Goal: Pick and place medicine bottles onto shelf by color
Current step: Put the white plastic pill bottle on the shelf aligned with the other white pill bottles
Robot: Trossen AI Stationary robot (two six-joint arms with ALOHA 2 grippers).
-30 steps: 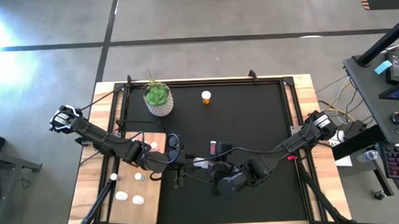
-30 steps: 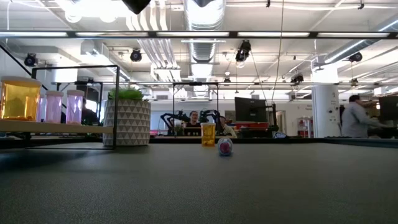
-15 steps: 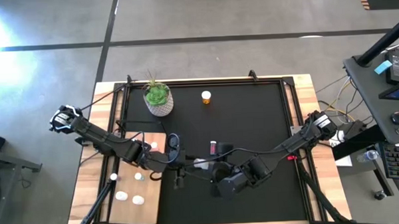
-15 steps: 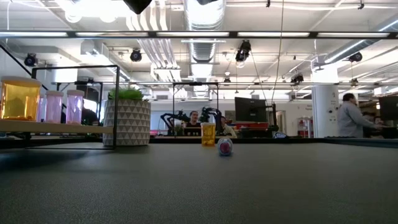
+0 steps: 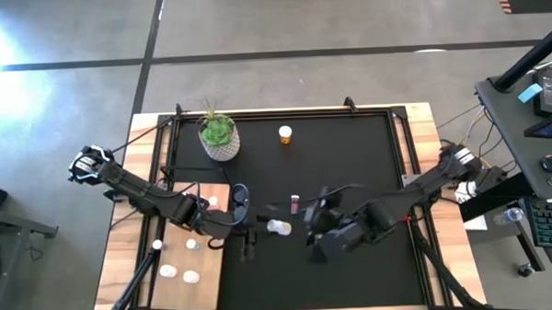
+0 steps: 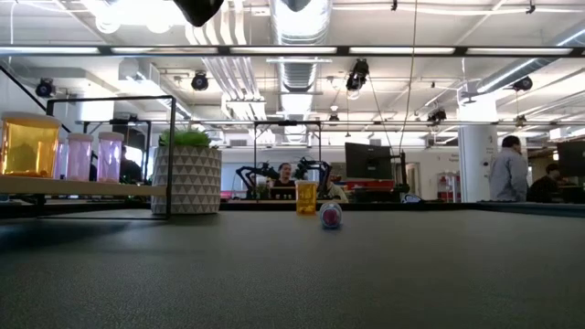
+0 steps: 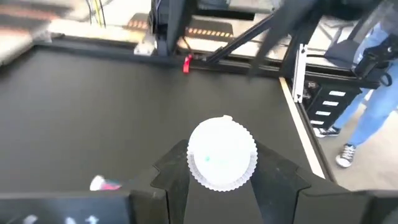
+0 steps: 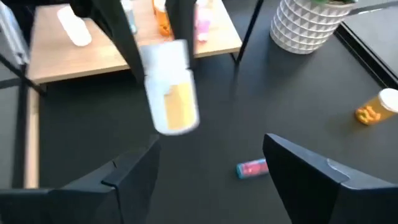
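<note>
A white medicine bottle (image 5: pixel 279 228) with a yellowish label (image 8: pixel 171 93) hangs above the black mat near its middle. My left gripper (image 5: pixel 257 227) is shut on it. My right gripper (image 5: pixel 313 220) stands open just to its right, with nothing between its fingers (image 8: pixel 214 174). A pink bottle (image 5: pixel 295 204) lies on its side on the mat. An orange bottle (image 5: pixel 284 133) stands upright at the far side. The light-wood shelf (image 5: pixel 179 223) at the left carries several bottles; the low view shows an orange one (image 6: pixel 27 146) and pink ones standing on it. My left gripper pinches the bottle's ribbed white cap (image 7: pixel 193 163) between its two fingers (image 7: pixel 168 177). The fingers come nearly level from the table's left. The bottle sticks out beyond them toward the right, lying along them and lifted clear of the mat.
A white speckled pot with a green plant (image 5: pixel 219 139) stands at the mat's far left, next to the shelf's black frame (image 6: pixel 174 155). People stand and sit in the room beyond the table (image 6: pixel 508 174).
My right gripper has come off the white bottle and drawn back toward the table's right edge, rising and rolling as it went. The bottle stays where it was, level in my left gripper.
</note>
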